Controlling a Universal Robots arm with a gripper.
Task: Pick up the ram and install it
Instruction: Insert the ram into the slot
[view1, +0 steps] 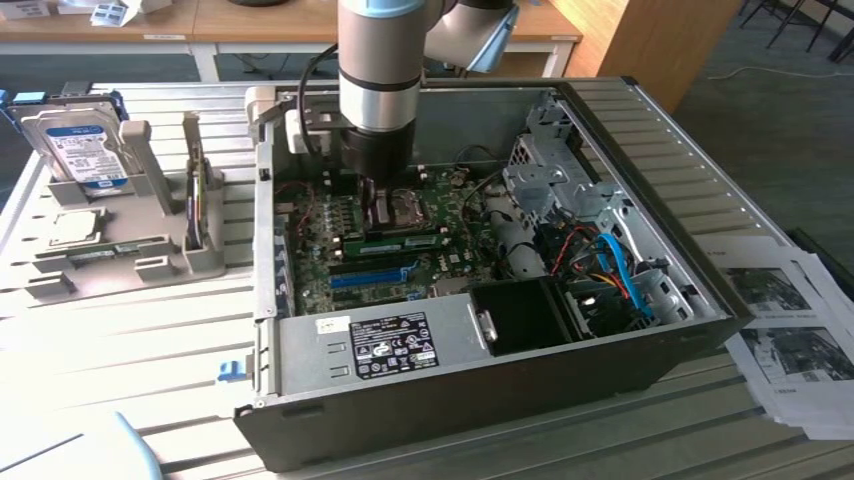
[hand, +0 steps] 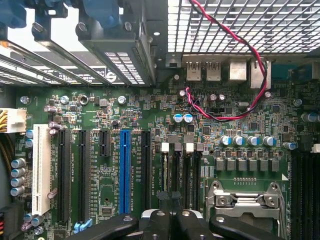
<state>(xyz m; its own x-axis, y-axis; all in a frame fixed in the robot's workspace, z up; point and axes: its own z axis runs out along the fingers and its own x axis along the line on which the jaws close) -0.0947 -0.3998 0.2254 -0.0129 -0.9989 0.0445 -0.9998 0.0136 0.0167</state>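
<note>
A green ram (view1: 400, 243) lies along the motherboard inside the open computer case (view1: 667, 200), between the blue slot (view1: 367, 278) and the processor socket. Another green stick (view1: 107, 252) rests in the grey stand outside the case, at the exterior view's left. My gripper (view1: 378, 200) reaches down into the case, just beyond the ram's left end. In the wrist view my gripper (hand: 172, 220) is shut, its black fingers (hand: 159, 222) pressed together over the near end of the black ram slots (hand: 182, 172). I see nothing held between them.
A blue-labelled hard drive (view1: 80, 150) leans in the grey stand. A twisted red and black cable (hand: 250, 75) crosses the board near the rear ports. The silver socket (hand: 245, 200) sits beside the slots. Drive cages, cables and a fan fill the case's right side. Papers (view1: 787, 330) lie outside.
</note>
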